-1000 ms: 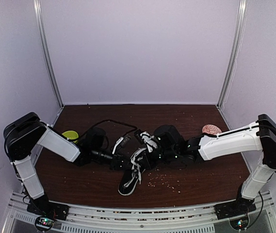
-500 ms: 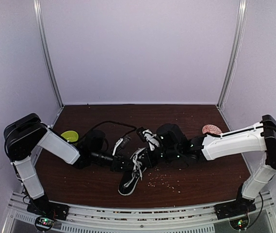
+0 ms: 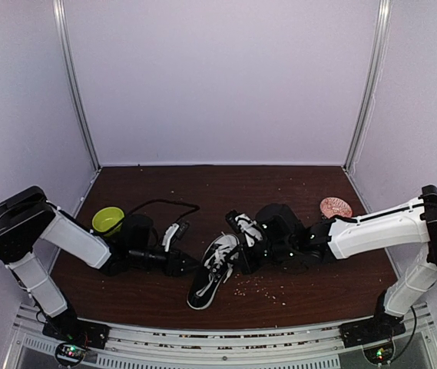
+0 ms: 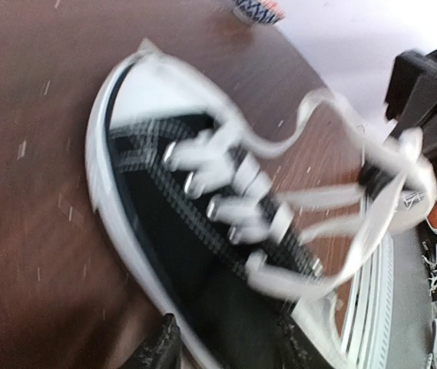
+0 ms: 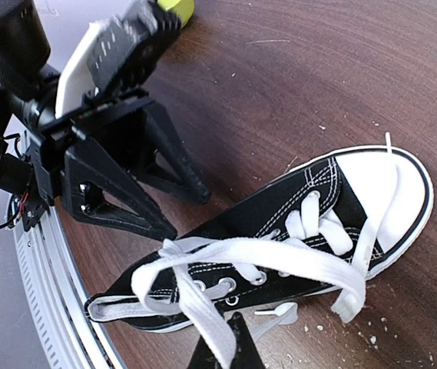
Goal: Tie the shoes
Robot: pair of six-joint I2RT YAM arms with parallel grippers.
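The black sneaker [image 3: 206,283] with white laces and white toe cap lies on the brown table between both arms. It fills the left wrist view [image 4: 180,231] and shows in the right wrist view [image 5: 279,211]. My left gripper [image 3: 187,264] is open and empty, its fingertips close beside the shoe's left side; it also shows in the right wrist view [image 5: 183,211] and in its own view [image 4: 230,346]. My right gripper [image 3: 241,257] is shut on a white lace [image 5: 279,254], stretched across the shoe to the fingers at the bottom edge [image 5: 230,350].
A green bowl [image 3: 109,221] stands at the left behind the left arm. A pink patterned bowl [image 3: 335,207] sits at the back right. A black cable [image 3: 164,205] loops behind the left gripper. Crumbs [image 3: 264,288] are scattered right of the shoe.
My left arm has drawn back to the left and down, away from above the shoe. My right gripper has shifted a little right, pulling the lace with it.
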